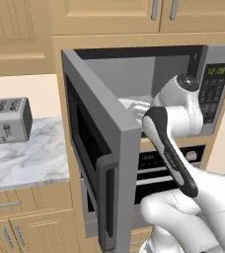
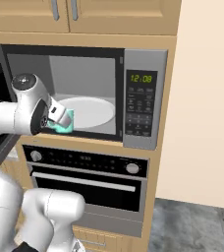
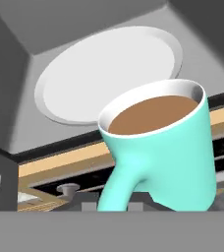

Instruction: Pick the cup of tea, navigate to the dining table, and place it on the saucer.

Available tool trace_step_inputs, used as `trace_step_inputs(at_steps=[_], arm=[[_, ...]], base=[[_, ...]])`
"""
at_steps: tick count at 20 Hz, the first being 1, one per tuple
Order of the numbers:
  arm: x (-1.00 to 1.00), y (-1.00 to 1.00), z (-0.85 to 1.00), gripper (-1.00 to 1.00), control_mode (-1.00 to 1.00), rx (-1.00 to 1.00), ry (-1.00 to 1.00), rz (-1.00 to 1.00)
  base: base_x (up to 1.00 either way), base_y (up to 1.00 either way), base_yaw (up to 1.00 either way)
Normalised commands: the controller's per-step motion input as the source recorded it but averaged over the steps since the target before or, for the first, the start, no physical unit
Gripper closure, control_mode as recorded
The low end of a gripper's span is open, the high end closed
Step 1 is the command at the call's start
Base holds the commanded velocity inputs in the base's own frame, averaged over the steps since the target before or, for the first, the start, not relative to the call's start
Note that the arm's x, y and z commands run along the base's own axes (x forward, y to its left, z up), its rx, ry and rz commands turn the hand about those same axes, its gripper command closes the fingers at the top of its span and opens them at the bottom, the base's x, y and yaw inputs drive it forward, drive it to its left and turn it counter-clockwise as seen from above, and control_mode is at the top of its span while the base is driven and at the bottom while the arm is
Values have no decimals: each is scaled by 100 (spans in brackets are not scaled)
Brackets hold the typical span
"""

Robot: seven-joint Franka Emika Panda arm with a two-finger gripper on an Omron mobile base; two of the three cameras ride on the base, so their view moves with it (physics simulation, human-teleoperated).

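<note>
My fingers are hidden under the cup of tea (image 3: pixel 160 147) in the hand view, so I cannot tell outright whether they pinch it or merely sit beside it. I judge that I am holding it: the cup fills the lower right of that view, tilted, its handle curving down toward the bottom edge, with nothing under it that I can see.

In the right base view my gripper (image 2: pixel 61 118) sits at the front lip of the microwave (image 2: pixel 141 98), and the teal cup (image 2: pixel 63 127) shows just below and behind it, near the middle of the opening. The brown tea reaches near the white inner rim, and the tilt puts it close to the lower side.

Deeper inside the microwave lies the round white turntable plate (image 3: pixel 104 69), bare, well behind the cup. The microwave door (image 1: pixel 102 148) stands swung open on the left of the cavity, close alongside my forearm. Below the microwave is the oven (image 2: pixel 84 179) with its knobs and long handle, and left of the door a toaster (image 1: pixel 6 120) stands on the marble counter (image 1: pixel 28 158).

The pick is the step in hand, at its tail: the cup is at the mouth of the microwave, about to come clear. The next move calls for drawing straight back out without brushing the door, and levelling the cup so the tea does not spill before the base drives to the dining table.
</note>
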Motion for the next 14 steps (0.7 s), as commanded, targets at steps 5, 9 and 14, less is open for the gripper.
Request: trace_step_inputs(at_steps=[5,9,14], arm=[[-100,-33,51,100,-100,0,-8,46],[-90,-33,70,100,-100,0,-18,45],[-99,-32,45,100,-100,0,-22,39]], base=[[0,0,0],[0,0,0],[0,0,0]])
